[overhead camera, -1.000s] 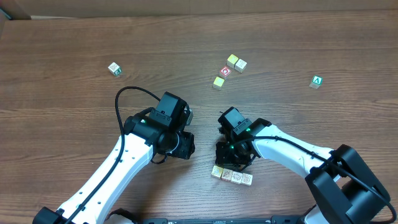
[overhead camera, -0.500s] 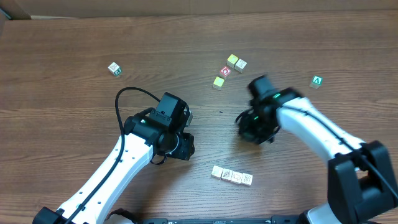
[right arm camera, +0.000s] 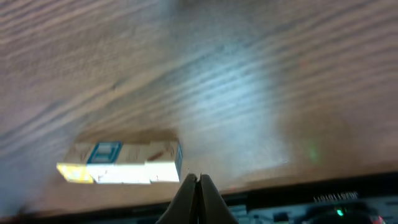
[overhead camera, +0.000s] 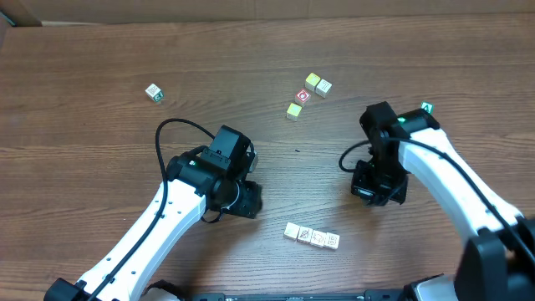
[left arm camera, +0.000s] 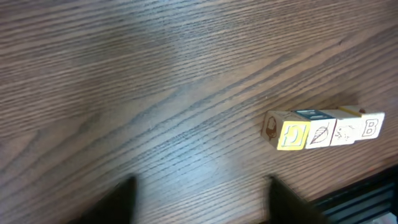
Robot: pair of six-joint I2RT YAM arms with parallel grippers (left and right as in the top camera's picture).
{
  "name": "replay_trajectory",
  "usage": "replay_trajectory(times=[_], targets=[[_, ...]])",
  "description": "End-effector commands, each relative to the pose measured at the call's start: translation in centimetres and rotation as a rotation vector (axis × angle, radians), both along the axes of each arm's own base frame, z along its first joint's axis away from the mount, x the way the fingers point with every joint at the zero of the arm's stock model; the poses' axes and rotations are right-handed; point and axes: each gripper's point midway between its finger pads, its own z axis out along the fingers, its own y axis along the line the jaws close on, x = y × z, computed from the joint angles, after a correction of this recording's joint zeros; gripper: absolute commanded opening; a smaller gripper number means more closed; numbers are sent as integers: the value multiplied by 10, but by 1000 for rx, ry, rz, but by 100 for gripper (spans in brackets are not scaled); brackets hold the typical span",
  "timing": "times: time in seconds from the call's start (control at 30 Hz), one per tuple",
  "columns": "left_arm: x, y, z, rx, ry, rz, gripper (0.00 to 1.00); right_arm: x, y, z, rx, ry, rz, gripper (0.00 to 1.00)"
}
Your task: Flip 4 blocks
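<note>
While both arms hang over the brown wooden table (overhead camera: pixel 100 50), the four blocks (overhead camera: pixel 312 237) sit in a tight row, side against side, close to the near edge and roughly midway between the two arms. Left gripper (left arm camera: pixel 202 208) first: its wrist camera catches two dark fingers (left arm camera: pixel 121 199) at the bottom of the picture, set well apart, bare wood between them, nothing held. From that camera the row lies off to the right, clear of the fingers, and the faces can be read: a yellow-bordered letter on the end, then a leaf drawing, a fainter sketch, and a B on the last one. Overhead, that gripper hovers left of the row and a little farther back. Over to the right gripper (right arm camera: pixel 199 186): fingertips (right arm camera: pixel 188 198) pressed together into a point, gripping nothing, with the row lying blurred to their left in its own view, a blue patch on one side face. From above it hangs right of the row and farther back, apart from it. At the far side, a red-faced cube (overhead camera: pixel 303 96) sits with two yellowish cubes (overhead camera: pixel 313 81) and a whitish one close round it; a green-edged cube (overhead camera: pixel 153 92) is alone at far left, and a green "A" cube (overhead camera: pixel 427 108) peeks out just beyond the right arm.
</note>
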Motion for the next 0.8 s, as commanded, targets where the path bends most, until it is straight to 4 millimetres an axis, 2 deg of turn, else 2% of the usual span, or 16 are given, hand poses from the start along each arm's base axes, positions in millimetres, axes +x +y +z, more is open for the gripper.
replay_trajectory(times=[0.0,0.03,0.1,0.17,0.2,0.3,0.33,0.37,0.4,0.43,0.47,0.53,0.57,0.67,0.77], targets=[[-3,2,-3,2,15,-8,93,-9,0,23,12,-85,22,4],[-4,1,-3,0,17,-9,90,-15,1,26,19,-98,30,4],[-4,2,-3,1,18,-9,69,-30,2,31,23,-116,25,4],[-4,2,-3,2,18,-9,41,-45,3,34,34,-138,21,4],[-4,3,-4,7,18,-8,25,-61,3,35,39,-156,1,4],[-5,3,-4,6,20,-7,42,-83,1,33,44,-171,-29,4],[-5,3,-4,6,21,-7,47,-91,-1,31,42,-166,-41,5],[-5,2,-3,3,25,-4,55,-99,-2,29,46,-158,-51,11],[-6,2,-3,2,27,-4,69,-105,-1,28,53,-150,-53,22],[-6,2,-3,2,28,-4,88,-110,0,27,67,-141,-51,29],[-6,2,-3,1,28,-4,100,-114,2,26,85,-132,-48,39],[-6,2,-3,2,28,-5,100,-117,5,27,109,-125,-48,61],[-6,2,-3,1,28,-5,100,-117,6,27,115,-125,-49,66],[-6,2,-3,1,27,-5,100,-117,16,30,170,-112,-52,64],[-5,4,-4,12,21,-3,100,-106,23,31,201,-158,-49,64]])
